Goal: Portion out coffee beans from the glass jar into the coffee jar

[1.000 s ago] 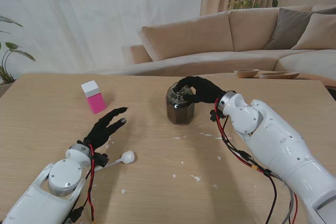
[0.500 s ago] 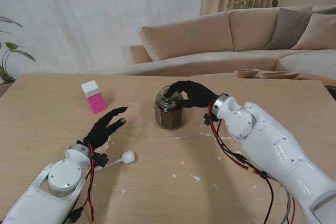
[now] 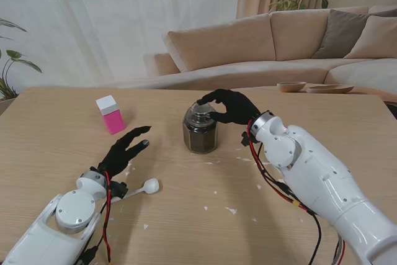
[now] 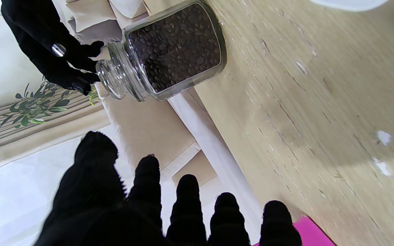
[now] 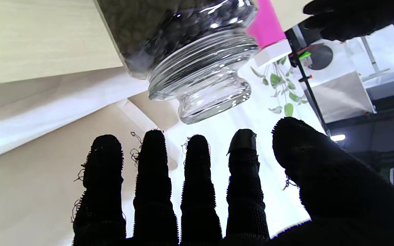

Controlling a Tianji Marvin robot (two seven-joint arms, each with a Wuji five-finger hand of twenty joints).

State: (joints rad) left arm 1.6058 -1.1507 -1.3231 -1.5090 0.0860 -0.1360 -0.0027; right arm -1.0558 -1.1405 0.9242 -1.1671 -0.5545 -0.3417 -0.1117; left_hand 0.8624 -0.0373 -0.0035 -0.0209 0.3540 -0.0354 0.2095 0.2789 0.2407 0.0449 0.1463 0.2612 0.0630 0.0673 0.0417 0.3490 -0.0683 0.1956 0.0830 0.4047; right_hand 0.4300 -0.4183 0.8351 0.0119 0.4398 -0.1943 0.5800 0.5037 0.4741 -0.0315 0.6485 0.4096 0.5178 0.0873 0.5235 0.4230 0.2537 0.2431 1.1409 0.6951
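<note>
Glass jar (image 3: 200, 130), full of dark coffee beans, stood upright at the centre of the stand view on the wooden table (image 3: 56, 122), its knobbed glass lid (image 3: 201, 111) in place. Right hand (image 3: 231, 106) hovered over the lid from the frame's right; in the right wrist view its fingers (image 5: 154, 177) were extended side by side with the thumb apart, and the lid's knob lay just beyond the fingertips, seemingly not gripped. From the stand view, contact between fingertip and knob could not be settled. Left hand (image 3: 127, 147), lower left of the frame, hovered above the table with fingers loosely spread, holding nothing. White spoon (image 3: 147, 186) lay just beside the left wrist; pink-and-white coffee jar stood upper left. No second glass jar was visible. Step in hand, as judged: positioning the jar and taking off its lid, portioning not yet begun. Next move would call for closing fingertips around the knob and lifting straight upward, without dragging the jar along.
</note>
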